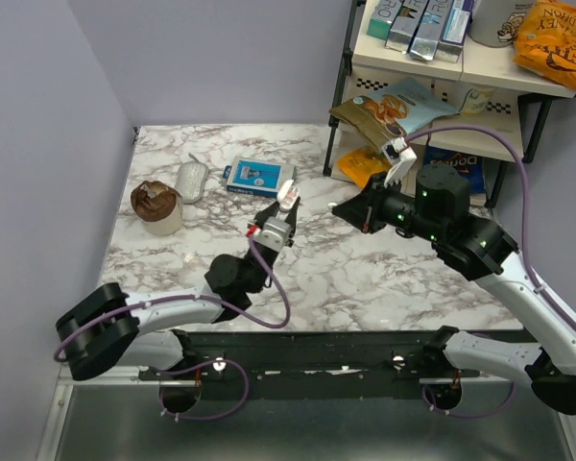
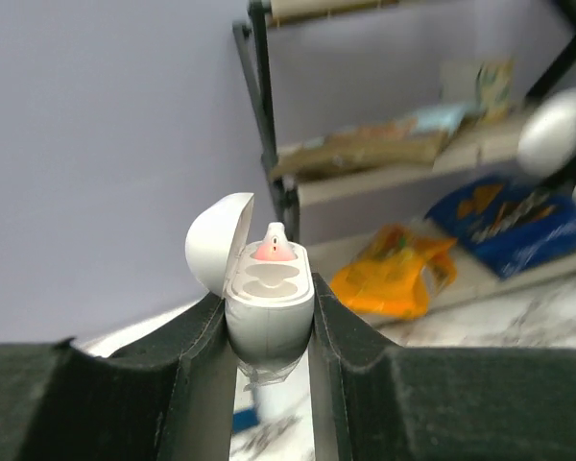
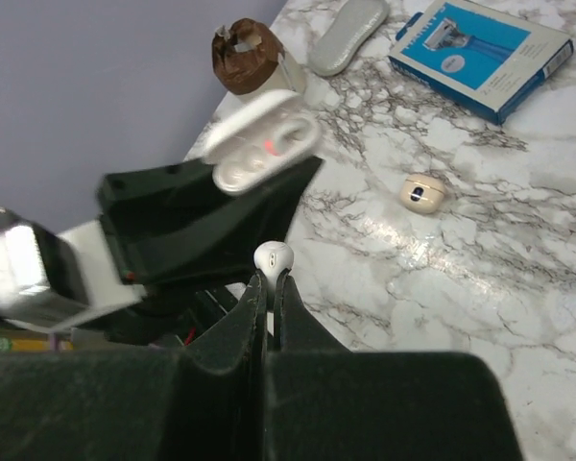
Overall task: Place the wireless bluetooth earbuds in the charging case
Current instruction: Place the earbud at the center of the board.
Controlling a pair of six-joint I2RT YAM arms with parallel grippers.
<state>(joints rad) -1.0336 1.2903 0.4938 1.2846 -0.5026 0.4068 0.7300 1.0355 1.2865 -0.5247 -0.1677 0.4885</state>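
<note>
While the insertion step was judged to be in hand, the charging case (image 2: pixel 265 288) was seen clamped upright, lid open, between the closed fingers of the left gripper (image 2: pixel 267 319) and raised above the marbled surface (image 1: pixel 365 279). A pink-lit piece was visible in the far well of the case. Whether it was a seated earbud could not be told, and the near well was shown vacant. One of the wireless bluetooth earbuds (image 3: pixel 273 257), a small glossy white piece, was pinched at the tips of the right gripper (image 3: pixel 271 280), whose fingers were drawn almost together around it. It was held apart from the case. A small round cream case (image 3: pixel 422 192) and a blue box (image 3: pixel 480 53) were seen lying on the surface. The next move was judged to call for the earbud to be carried over the vacant well, turned to match it and lowered in gently, with the case held steady.
</note>
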